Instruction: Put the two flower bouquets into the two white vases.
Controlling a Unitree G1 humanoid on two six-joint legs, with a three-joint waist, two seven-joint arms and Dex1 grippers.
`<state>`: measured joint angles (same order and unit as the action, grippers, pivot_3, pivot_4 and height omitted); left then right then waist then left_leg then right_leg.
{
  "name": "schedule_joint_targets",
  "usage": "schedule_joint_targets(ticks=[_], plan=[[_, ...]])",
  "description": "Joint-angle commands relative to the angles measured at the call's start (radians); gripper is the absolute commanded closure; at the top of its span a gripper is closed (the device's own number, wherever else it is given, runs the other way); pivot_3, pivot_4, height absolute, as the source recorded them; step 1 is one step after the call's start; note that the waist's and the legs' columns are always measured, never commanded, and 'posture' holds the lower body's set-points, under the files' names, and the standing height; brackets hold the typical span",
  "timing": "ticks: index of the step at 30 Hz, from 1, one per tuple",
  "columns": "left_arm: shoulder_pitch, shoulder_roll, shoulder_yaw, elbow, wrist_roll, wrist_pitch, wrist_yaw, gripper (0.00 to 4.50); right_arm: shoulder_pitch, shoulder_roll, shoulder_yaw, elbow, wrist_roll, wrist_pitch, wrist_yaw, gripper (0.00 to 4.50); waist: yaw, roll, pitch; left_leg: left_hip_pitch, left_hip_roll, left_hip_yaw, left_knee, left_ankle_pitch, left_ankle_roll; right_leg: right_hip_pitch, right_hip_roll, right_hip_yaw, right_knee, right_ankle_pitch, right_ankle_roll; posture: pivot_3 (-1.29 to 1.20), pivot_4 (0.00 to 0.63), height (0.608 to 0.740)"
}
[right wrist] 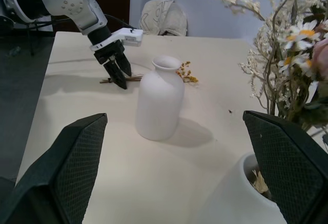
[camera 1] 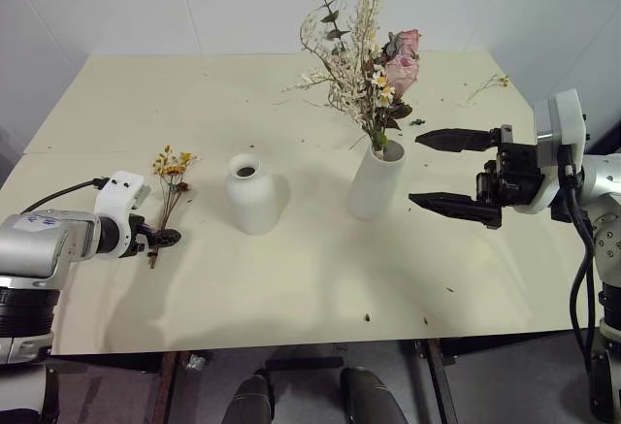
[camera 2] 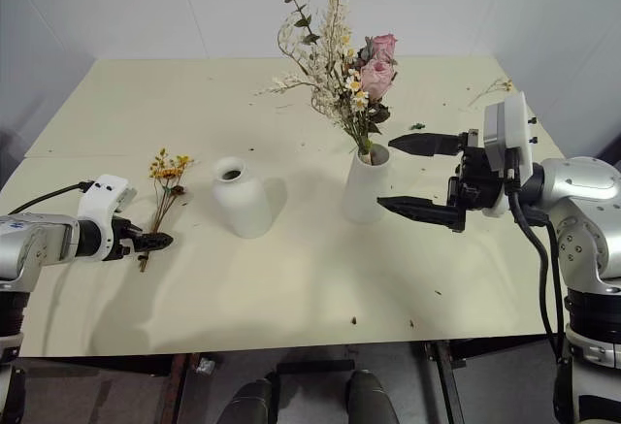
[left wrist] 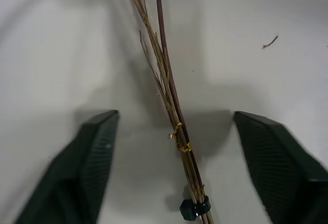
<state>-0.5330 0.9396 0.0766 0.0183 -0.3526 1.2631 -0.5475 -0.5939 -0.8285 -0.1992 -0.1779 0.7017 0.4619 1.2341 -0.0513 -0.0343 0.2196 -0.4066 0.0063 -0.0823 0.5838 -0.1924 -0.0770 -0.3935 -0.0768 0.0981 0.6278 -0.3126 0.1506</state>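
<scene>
Take the short, rounded matte white bottle vase (camera 1: 254, 194) as your landmark: it stands empty near the middle of the cream tabletop (camera 1: 291, 288). To its left lies the small thin bunch of brown stems with tiny yellow-orange flowers (camera 1: 171, 183), flat on the table. Your left gripper (left wrist: 174, 170) is down at the stem end of that bunch, fingers parted with the stems between them and not yet pinched. To the right of the bottle vase stands the taller white cylinder vase (camera 1: 376, 180), holding the large bushy bouquet of beige sprigs, green leaves and pink roses (camera 1: 367, 60). Your right gripper (camera 1: 448, 171) hovers just right of that cylinder, spread wide and empty.
</scene>
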Motion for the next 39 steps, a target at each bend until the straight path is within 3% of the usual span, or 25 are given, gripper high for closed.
schedule_joint_targets(ticks=[1, 5, 9, 19, 23, 29, 39], plan=[[-0.011, 0.004, -0.023, 0.020, 0.006, -0.005, -0.025, 2.06, -0.012, 0.004, -0.013, -0.027, 0.009, -0.041, 0.014, 0.00, 0.000, 0.000, 0.000, 0.000, 0.000, 0.000, 0.000, 0.000, 0.000, 0.000, 0.000, 0.000, 0.000, 0.000, 0.000, 0.00, 0.150, 0.740], [-0.027, 0.017, -0.044, 0.071, 0.056, -0.093, -0.020, 3.32, -0.006, 0.035, -0.035, -0.016, 0.035, -0.067, 0.015, 0.00, 0.000, 0.000, 0.000, 0.000, 0.000, 0.000, 0.000, 0.000, 0.000, 0.000, 0.000, 0.000, 0.000, 0.000, 0.000, 0.00, 0.150, 0.740], [-0.051, -0.040, 0.053, 0.160, 0.070, -0.365, -0.008, 4.41, 0.002, 0.034, -0.032, -0.009, 0.040, -0.055, 0.019, 0.00, 0.007, 0.000, 0.000, 0.000, 0.000, 0.000, 0.001, 0.000, 0.000, 0.001, 0.000, 0.000, 0.000, 0.000, 0.000, 0.00, 0.150, 0.740], [-0.113, -0.266, 0.338, 0.112, -0.114, -0.653, 0.015, 4.46, 0.001, 0.059, -0.021, 0.037, 0.011, -0.077, -0.009, 0.00, 0.024, 0.000, 0.000, -0.002, 0.001, 0.000, 0.004, 0.000, 0.000, 0.000, 0.000, -0.001, 0.000, 0.001, 0.001, 0.00, 0.150, 0.740], [-0.183, -0.384, 0.416, 0.021, -0.296, -0.748, -0.064, 4.46, 0.002, 0.079, -0.015, 0.058, -0.008, -0.097, -0.029, 0.00, 0.024, -0.001, 0.000, -0.003, 0.000, 0.000, 0.007, 0.000, 0.000, 0.001, 0.000, -0.001, 0.000, 0.003, 0.003, 0.00, 0.150, 0.740], [-0.217, -0.463, 0.365, -0.054, -0.414, -0.771, -0.155, 4.46, -0.003, 0.109, -0.009, 0.068, -0.027, -0.115, -0.051, 0.00, 0.021, -0.001, -0.001, -0.002, 0.000, 0.000, 0.008, 0.000, 0.000, 0.002, 0.000, 0.000, 0.000, 0.003, 0.003, 0.00, 0.150, 0.740], [-0.192, -0.551, 0.256, 0.020, -0.363, -0.906, -0.233, 4.46, 0.018, 0.127, -0.022, 0.042, -0.029, -0.119, -0.096, 0.00, 0.023, -0.001, -0.001, -0.002, 0.000, 0.000, 0.009, 0.000, 0.000, 0.002, 0.000, 0.000, 0.000, 0.004, 0.003, 0.00, 0.150, 0.740]])
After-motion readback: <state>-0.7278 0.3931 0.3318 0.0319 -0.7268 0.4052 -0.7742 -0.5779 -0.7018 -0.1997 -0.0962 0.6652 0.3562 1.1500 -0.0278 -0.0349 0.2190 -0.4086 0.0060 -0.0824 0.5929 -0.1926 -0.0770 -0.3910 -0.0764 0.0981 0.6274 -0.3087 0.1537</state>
